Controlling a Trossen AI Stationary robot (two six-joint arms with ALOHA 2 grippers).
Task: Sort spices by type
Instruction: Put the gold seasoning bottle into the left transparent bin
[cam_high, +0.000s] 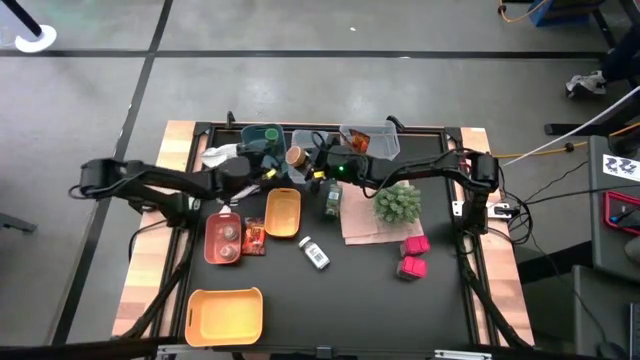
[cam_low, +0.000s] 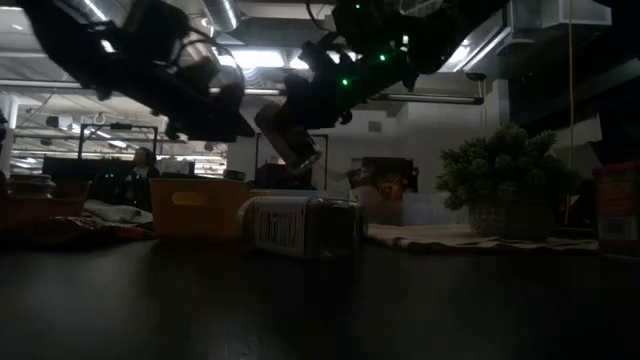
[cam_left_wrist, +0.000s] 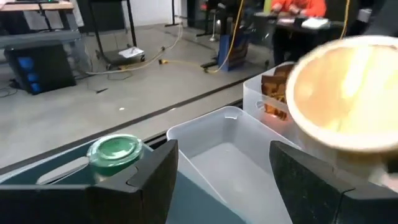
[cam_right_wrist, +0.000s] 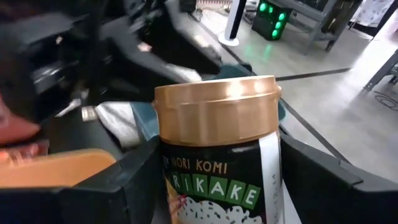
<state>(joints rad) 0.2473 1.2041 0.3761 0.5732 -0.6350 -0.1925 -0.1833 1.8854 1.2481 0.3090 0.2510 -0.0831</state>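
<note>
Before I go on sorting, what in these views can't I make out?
- Furikake jar: its bottom is cut off by the right wrist view's lower edge and flanked by the right tool's fingers.
- Green-lidded jar: its body is hidden behind the left tool's finger.
- Lying bottle: label too dark to read in the low view.
- Magenta boxes: print too small in the high view.

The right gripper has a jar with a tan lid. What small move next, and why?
Probably carry it on toward the bins at the table's far edge and lower it. The right gripper holds the furikake jar tilted in the air, and the clear bin ahead looks free, while the left gripper hangs open nearby.
</note>
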